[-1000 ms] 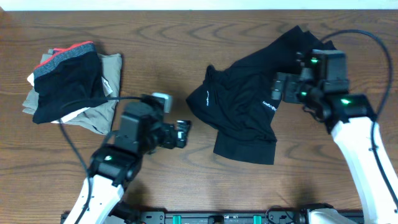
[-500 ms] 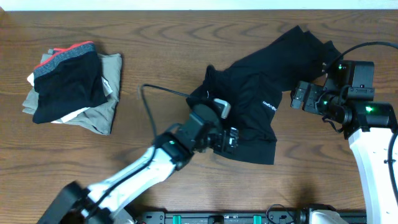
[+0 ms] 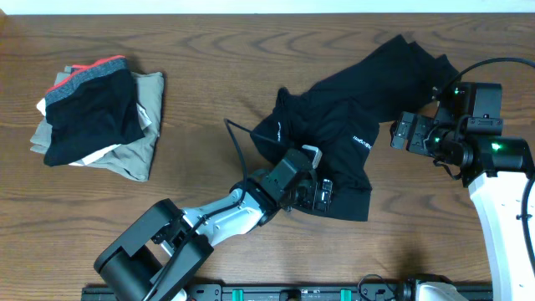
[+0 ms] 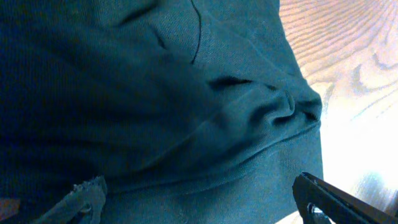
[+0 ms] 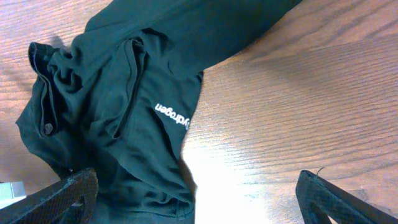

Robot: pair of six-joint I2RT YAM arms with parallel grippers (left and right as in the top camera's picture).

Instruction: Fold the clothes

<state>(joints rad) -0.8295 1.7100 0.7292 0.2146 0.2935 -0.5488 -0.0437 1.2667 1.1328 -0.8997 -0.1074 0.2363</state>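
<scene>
We can read one text: small white lettering (image 5: 172, 116) printed on the crumpled black soft-fabric garment (image 5: 155, 50). It lies turned round in the right wrist view and looks to us like "hydrogen". From overhead the small white lettering is too small for us to read.

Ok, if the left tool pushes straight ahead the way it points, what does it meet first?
The black clothes: their fabric fills the left tool's wrist view dead ahead, likely very close.
</scene>
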